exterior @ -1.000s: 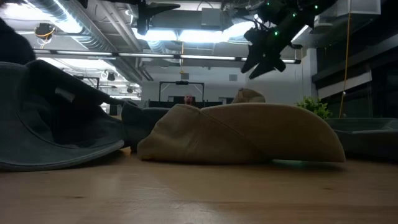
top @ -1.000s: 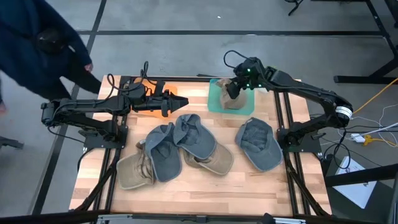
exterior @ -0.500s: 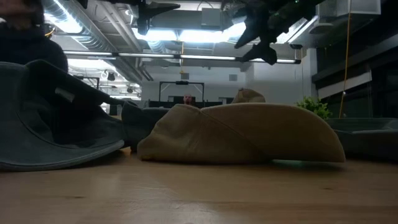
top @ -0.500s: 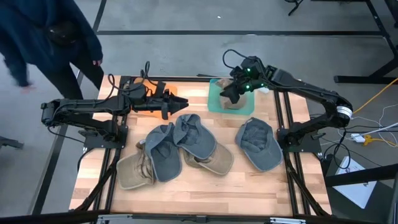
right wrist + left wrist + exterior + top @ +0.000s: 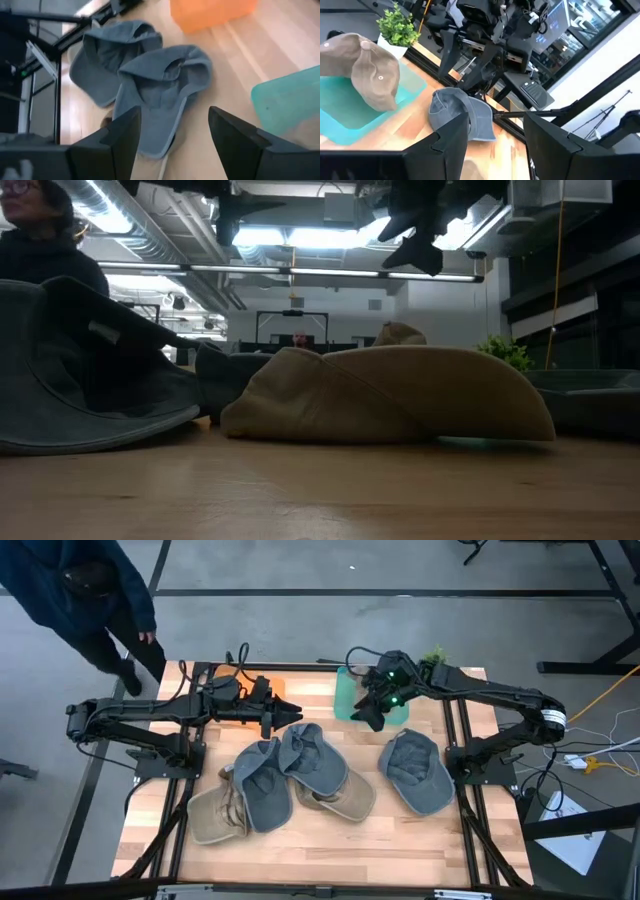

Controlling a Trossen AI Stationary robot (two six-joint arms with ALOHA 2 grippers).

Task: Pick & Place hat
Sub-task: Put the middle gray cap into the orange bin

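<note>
A tan hat point(image 5: 365, 70) lies on its side in the teal tray point(image 5: 344, 700) at the far right; in the high view my right arm covers it. Several more hats lie on the table: grey ones point(image 5: 312, 758) point(image 5: 262, 785) point(image 5: 416, 772) and tan ones point(image 5: 214, 817) point(image 5: 350, 800). My right gripper point(image 5: 369, 718) hangs open above the tray's near left corner, tipped down toward the middle grey hats point(image 5: 165, 85). My left gripper point(image 5: 286, 712) hovers open and level beside the orange tray point(image 5: 232, 710), holding nothing.
A small potted plant point(image 5: 436, 658) stands at the far right corner. A person in dark clothes point(image 5: 80, 590) stands beyond the table's far left corner. Bare wood point(image 5: 330, 850) lies along the near edge.
My right gripper has swung from above the tan hat in the teal tray toward the table's middle and near side, rising slightly and turning toward the grey hats, still open. The tan hat stays in the tray. The person has shifted behind the far left corner.
</note>
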